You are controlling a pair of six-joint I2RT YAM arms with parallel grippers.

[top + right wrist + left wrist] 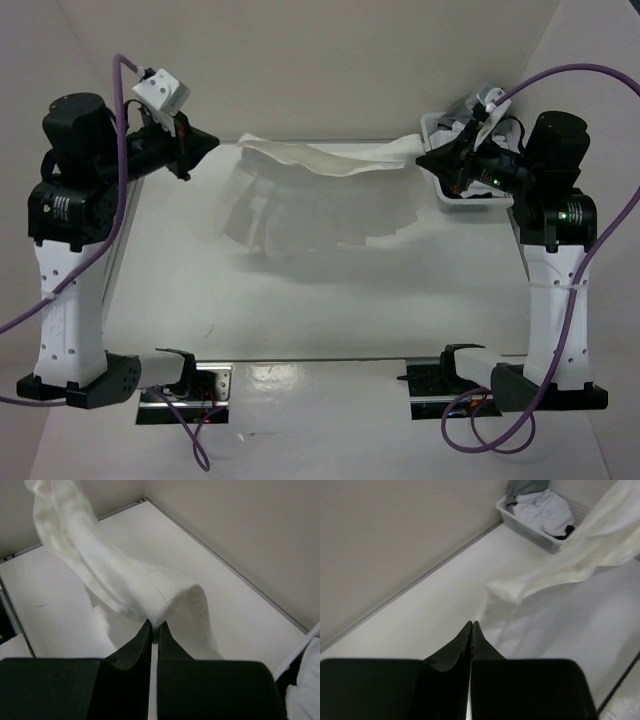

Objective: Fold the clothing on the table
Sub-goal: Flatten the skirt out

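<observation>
Fabric fills your right gripper (154, 627): its jaws pinch shut on a folded edge of the white pleated skirt (125, 580), which hangs in the air above the counter (45, 595). Your left gripper (472, 625) is closed on nothing, with the skirt's free end near it. Farther back, a basket (535, 532) holds other garments.

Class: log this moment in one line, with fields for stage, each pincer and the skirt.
stage: held up, not yet folded | pleated skirt: hanging over table | left pincer: shut, empty | right pincer: shut on its waistband
</observation>
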